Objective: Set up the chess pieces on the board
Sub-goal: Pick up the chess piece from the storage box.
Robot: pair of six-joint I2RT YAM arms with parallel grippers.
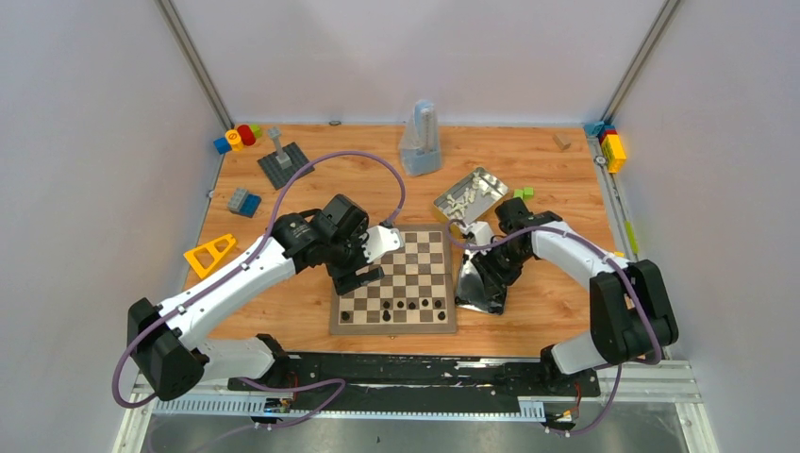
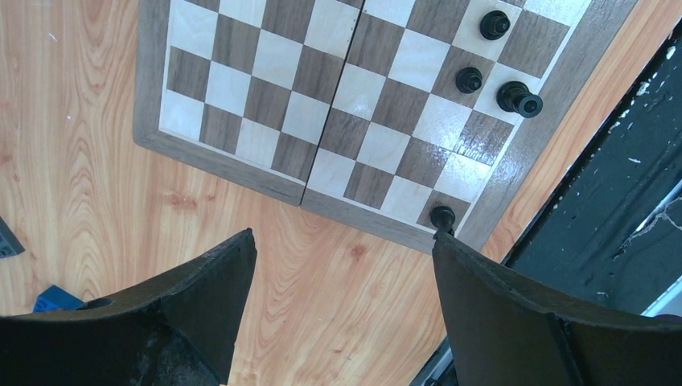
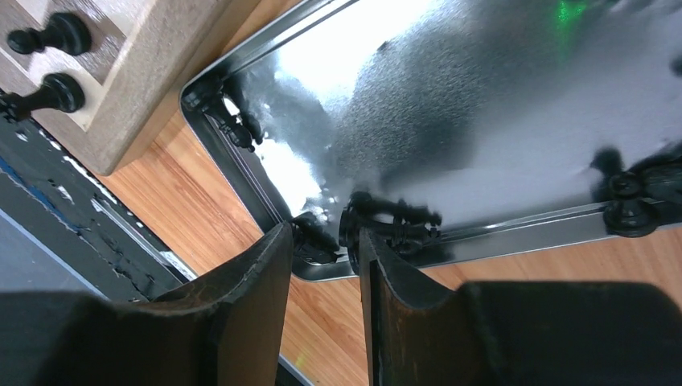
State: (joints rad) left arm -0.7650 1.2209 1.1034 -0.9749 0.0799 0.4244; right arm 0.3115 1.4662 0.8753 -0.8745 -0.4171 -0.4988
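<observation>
- Your left claw [image 2: 342, 236] is spread wide and empty beside the board [image 2: 225, 170], where black pieces [image 2: 469, 80] stand.
- Your right claw [image 3: 326, 229] reaches for the rim of the tin [image 3: 482, 121] of black pieces [image 3: 394, 215]; pinching or not, I cannot tell.

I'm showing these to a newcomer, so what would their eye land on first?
The brown-and-cream checkered wooden chessboard in the middle, glossy black chess pieces lined along its near edge. The left hand hangs open beside its left edge; the right hand is at the rim of a shiny metal tin of more black pieces.
</observation>
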